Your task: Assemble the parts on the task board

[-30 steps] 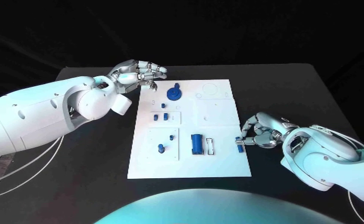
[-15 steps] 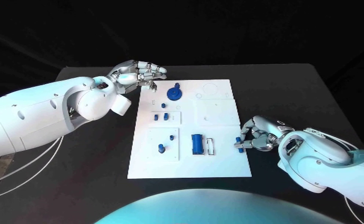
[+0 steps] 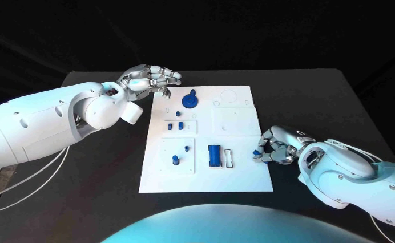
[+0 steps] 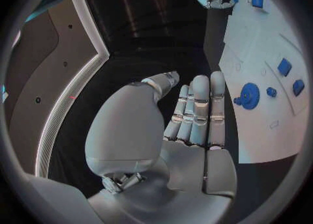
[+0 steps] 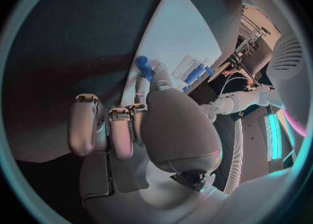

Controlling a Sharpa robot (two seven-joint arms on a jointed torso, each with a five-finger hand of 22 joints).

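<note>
The white task board [image 3: 238, 177] lies mid-table. At its right edge my right hand [image 3: 277, 146] pinches a small blue part [image 3: 259, 155] between thumb and a finger; the right wrist view shows this part [image 5: 143, 66] at the fingertips just over the board [image 5: 185, 31]. My left hand [image 3: 153, 81] hovers by the board's far left corner, fingers loosely bent, holding nothing. On the board are a blue gear [image 3: 190, 102], a blue cylinder [image 3: 214, 155] and several small blue pieces [image 3: 173, 126]. The left wrist view shows my left hand [image 4: 195, 114] beside the gear [image 4: 249, 96].
A white rectangular frame [image 3: 229, 158] sits beside the cylinder. The black table [image 3: 321, 100] stretches bare to the right of the board and to its left [image 3: 107, 163]. My left forearm [image 3: 57, 120] lies over the table's left side.
My right hand has edged slightly left toward the board's right edge with the blue part still pinched. The left hand has not moved.
</note>
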